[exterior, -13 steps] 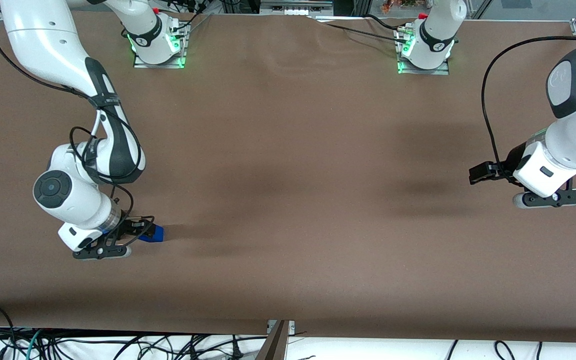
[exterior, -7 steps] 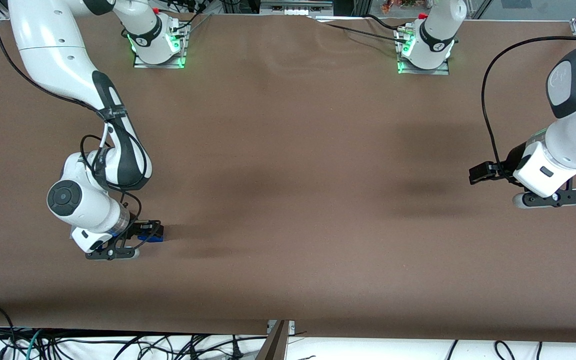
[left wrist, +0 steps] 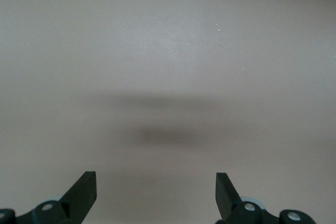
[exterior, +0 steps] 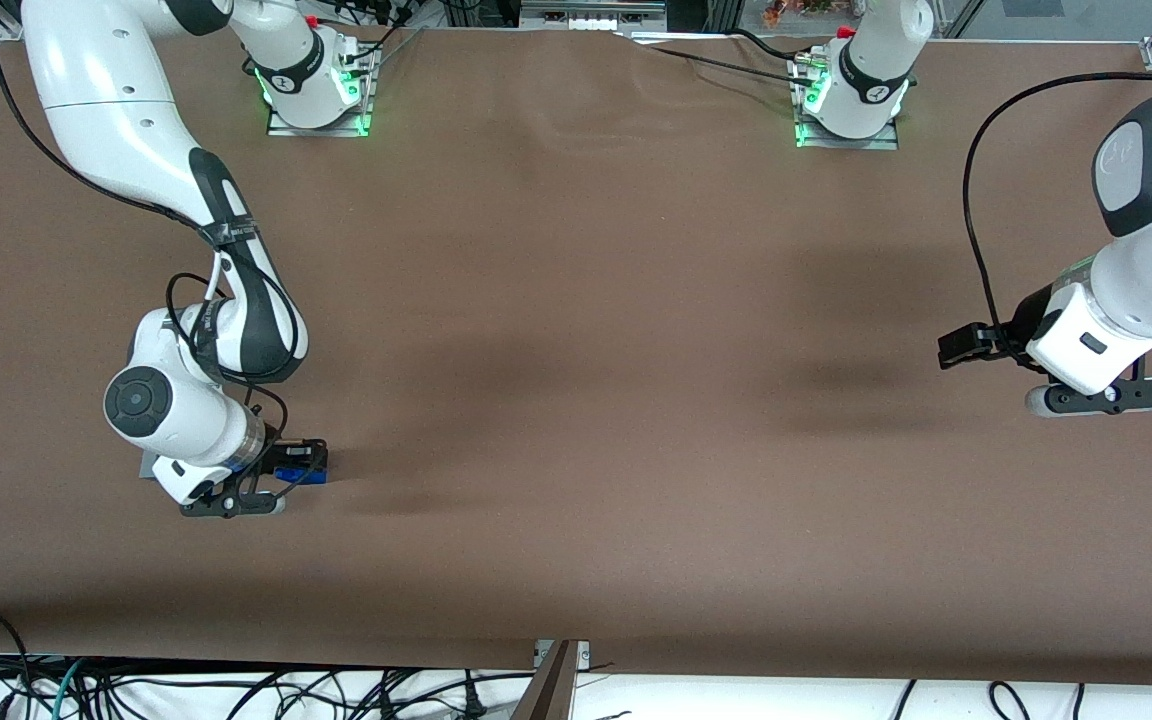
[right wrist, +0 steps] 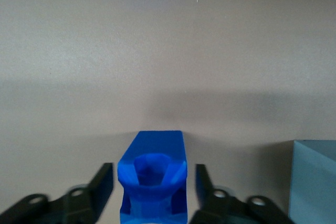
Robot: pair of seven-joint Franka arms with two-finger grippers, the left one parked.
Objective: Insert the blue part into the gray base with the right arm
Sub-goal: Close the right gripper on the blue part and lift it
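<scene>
Gripper (right wrist: 152, 190) is straddling the blue part (right wrist: 153, 177) on the table (exterior: 576, 400), fingers (right wrist: 103, 184) wide; centring before closing seems wise; gray base (right wrist: 313, 182) just beside

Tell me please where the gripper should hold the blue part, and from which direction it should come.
Probably by its two flat side faces, coming down from above. The blue part sits on the table, notched top upward, and the gripper is open with one finger at each side, gaps showing. The gray base stands beside it.
</scene>
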